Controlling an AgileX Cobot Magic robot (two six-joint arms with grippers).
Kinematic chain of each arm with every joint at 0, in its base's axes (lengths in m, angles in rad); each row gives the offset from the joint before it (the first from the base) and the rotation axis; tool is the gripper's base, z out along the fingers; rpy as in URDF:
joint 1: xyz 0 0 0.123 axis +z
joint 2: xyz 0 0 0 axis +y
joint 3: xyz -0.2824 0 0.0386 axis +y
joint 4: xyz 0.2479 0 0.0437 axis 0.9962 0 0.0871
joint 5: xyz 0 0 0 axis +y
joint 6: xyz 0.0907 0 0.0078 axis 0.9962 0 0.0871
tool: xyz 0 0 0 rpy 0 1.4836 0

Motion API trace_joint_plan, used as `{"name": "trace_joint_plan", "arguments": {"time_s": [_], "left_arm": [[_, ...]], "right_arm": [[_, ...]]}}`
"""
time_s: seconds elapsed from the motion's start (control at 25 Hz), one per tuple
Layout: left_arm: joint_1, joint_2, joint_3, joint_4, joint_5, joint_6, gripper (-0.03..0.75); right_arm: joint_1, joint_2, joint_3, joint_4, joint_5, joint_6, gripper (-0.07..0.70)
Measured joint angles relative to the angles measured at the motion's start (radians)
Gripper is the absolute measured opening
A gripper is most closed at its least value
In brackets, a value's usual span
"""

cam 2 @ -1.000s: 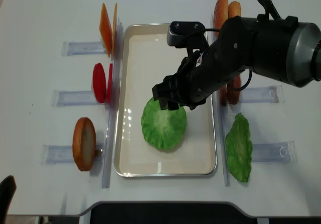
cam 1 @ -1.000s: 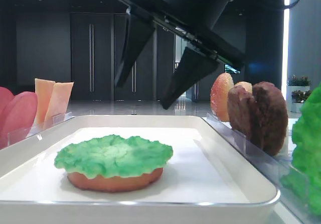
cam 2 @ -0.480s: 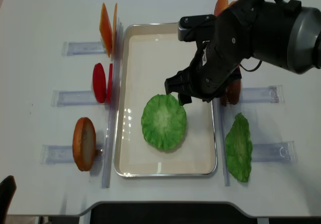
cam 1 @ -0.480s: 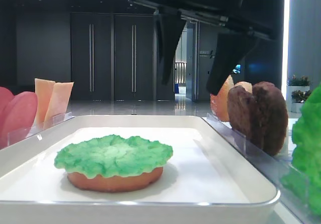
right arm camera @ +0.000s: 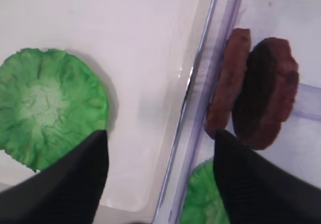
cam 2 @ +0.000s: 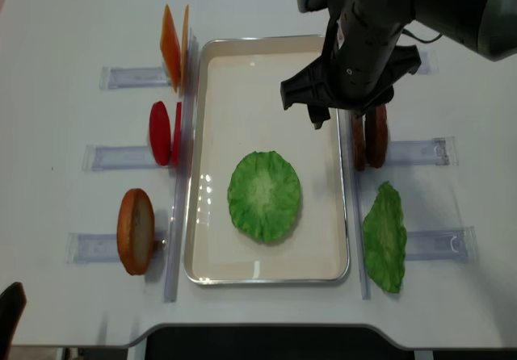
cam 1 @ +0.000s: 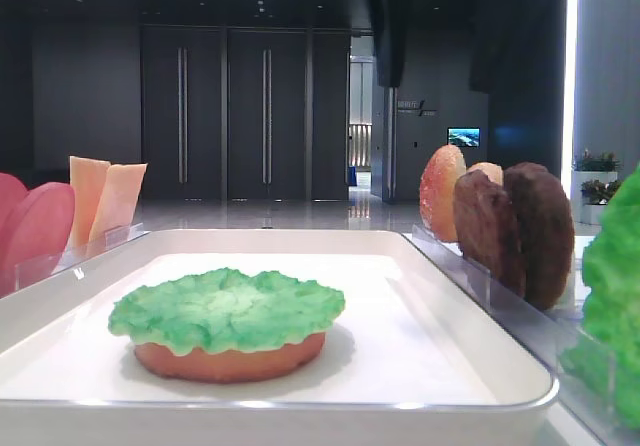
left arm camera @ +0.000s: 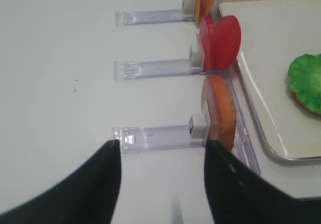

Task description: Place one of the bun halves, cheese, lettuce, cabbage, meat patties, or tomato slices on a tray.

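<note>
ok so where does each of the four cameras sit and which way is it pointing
Low exterior view: at tray level, looking across it to the lettuce; dark arm parts at the top.
Overhead exterior view: above, facing down; right arm over the tray edge.
Right wrist: looks down between its fingers at the meat patties.
Left wrist: looks down over the table, left of the tray, at a bun half; fingers at the bottom.
All four show the lettuce on the tray.

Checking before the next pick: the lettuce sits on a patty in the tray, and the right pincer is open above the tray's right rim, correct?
Not quite. The lettuce sits on a bun half, not a patty, as the low exterior view shows. It is in the tray, and the right pincer is open above the right rim.
</note>
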Motion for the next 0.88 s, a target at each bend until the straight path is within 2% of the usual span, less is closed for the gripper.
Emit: {"name": "trace_joint_plan", "arguments": {"time_s": [0.2,0.88], "left_arm": [[0.0,0.0,0.0,0.0,0.0,0.0,0.409],[0.0,0.0,0.0,0.0,0.0,0.0,0.409]], "right_arm": [[-0.094,-0.054,-0.005,-0.012,0.054,-0.064,0.434],[-0.594,-0.131,-0.005,-0.032,0.06,-0.393,0.434]]}}
